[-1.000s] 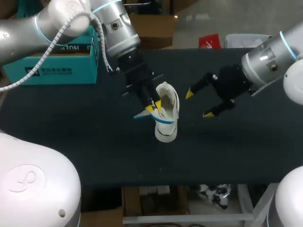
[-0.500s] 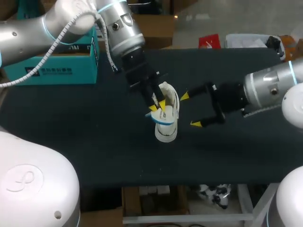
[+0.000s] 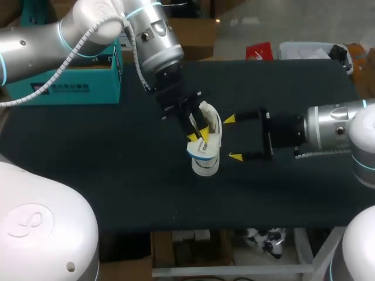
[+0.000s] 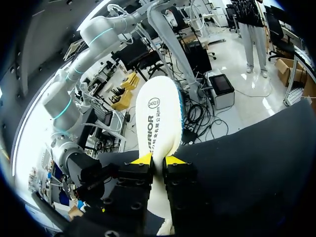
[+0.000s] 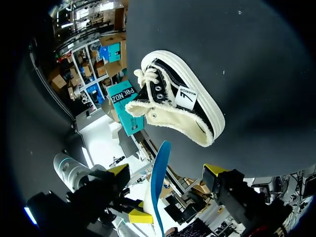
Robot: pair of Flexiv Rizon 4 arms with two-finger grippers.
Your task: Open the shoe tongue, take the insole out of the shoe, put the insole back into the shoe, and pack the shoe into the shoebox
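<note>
The shoe (image 3: 214, 126) stands mid-table, white-soled with black canvas sides (image 5: 177, 106). My left gripper (image 3: 197, 136) hangs over the shoe's opening, shut on the insole (image 3: 197, 150). That insole is white on top with a blue underside. In the left wrist view it rises straight out from between the yellow tips (image 4: 158, 160), printed face showing (image 4: 158, 118). My right gripper (image 3: 233, 138) is open just right of the shoe, its tips pointing at it. In its own view the insole's blue edge (image 5: 159, 182) stands between its spread fingers (image 5: 166, 170), touching neither.
A teal shoebox (image 3: 64, 82) sits at the back left of the dark table (image 3: 88, 152), also seen behind the shoe (image 5: 126, 106) in the right wrist view. Bare tabletop lies on all sides of the shoe.
My right gripper has swung in from the right and levelled beside the shoe. My left gripper has moved the insole only a little rightward, still over the shoe.
</note>
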